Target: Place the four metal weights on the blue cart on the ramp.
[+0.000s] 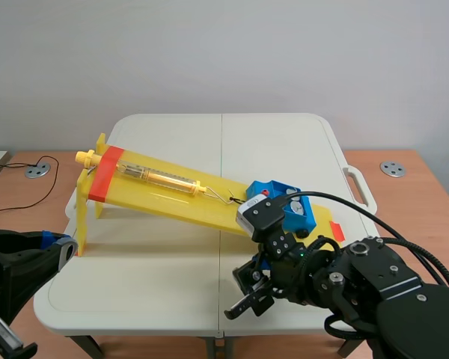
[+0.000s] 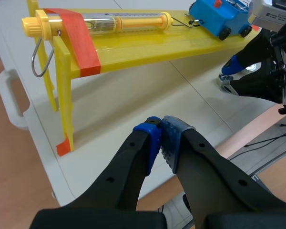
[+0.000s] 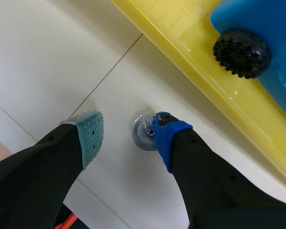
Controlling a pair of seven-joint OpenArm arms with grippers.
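White desk (image 1: 172,292) under a plain grey wall: your right gripper (image 3: 126,136) is down on it beside the low end of the yellow ramp (image 1: 172,198), fingers parted, with one metal weight (image 3: 141,138) lying flat between them. Its blue pad (image 3: 164,136) touches the weight; the grey-green pad (image 3: 90,136) stands apart, so nothing is gripped yet. Centre the weight before closing, then lift straight up to clear the ramp's edge. The blue cart (image 1: 284,203) sits close by on the ramp; set down gently so it cannot roll. Your left gripper (image 2: 161,130) is closed on nothing.
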